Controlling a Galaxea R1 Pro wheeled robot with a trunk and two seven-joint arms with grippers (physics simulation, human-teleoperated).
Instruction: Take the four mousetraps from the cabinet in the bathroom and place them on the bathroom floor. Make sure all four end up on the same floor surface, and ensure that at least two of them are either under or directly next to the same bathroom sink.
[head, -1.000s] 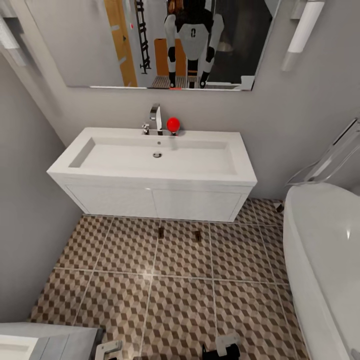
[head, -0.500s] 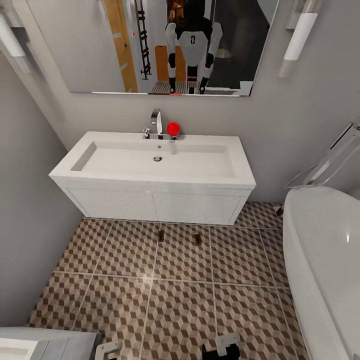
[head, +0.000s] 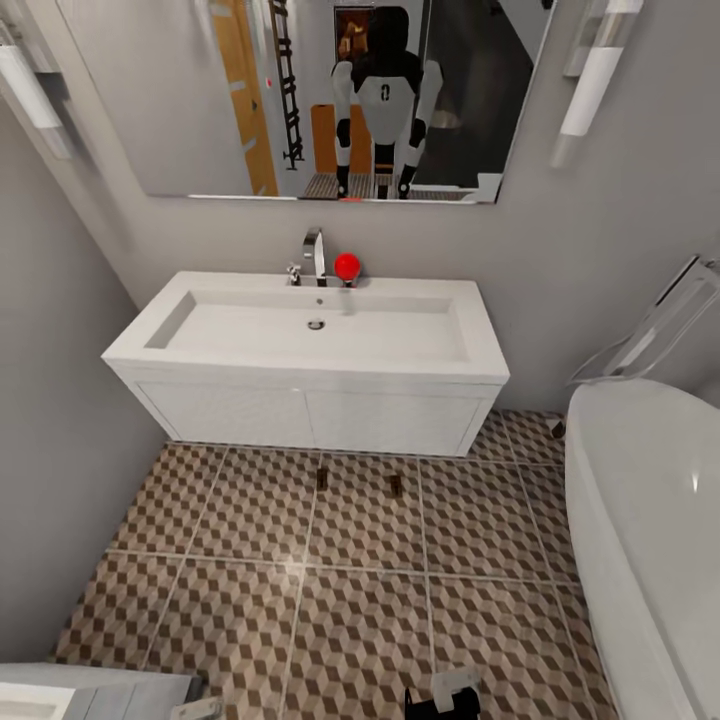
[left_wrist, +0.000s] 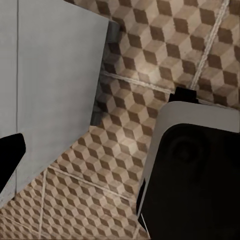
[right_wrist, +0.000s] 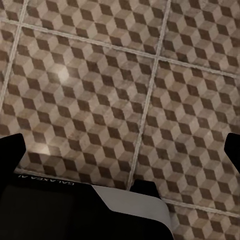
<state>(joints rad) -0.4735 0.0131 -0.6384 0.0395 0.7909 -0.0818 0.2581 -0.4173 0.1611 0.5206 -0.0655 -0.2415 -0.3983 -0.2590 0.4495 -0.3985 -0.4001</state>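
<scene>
Well ahead of both pincers, two mousetraps (head: 322, 479) (head: 395, 486) lie apart on the bathroom floor (head: 360, 610), just in front of the sink (head: 310, 330). Right pincer (right_wrist: 125, 150) hangs spread wide over bare tiles; left pincer's state I can't tell.

Bathtub (head: 640, 520) cut off; mousetraps' (head: 322, 479) details too small.

Glossy white sink (head: 300, 345), chrome tap (head: 314, 255).
</scene>
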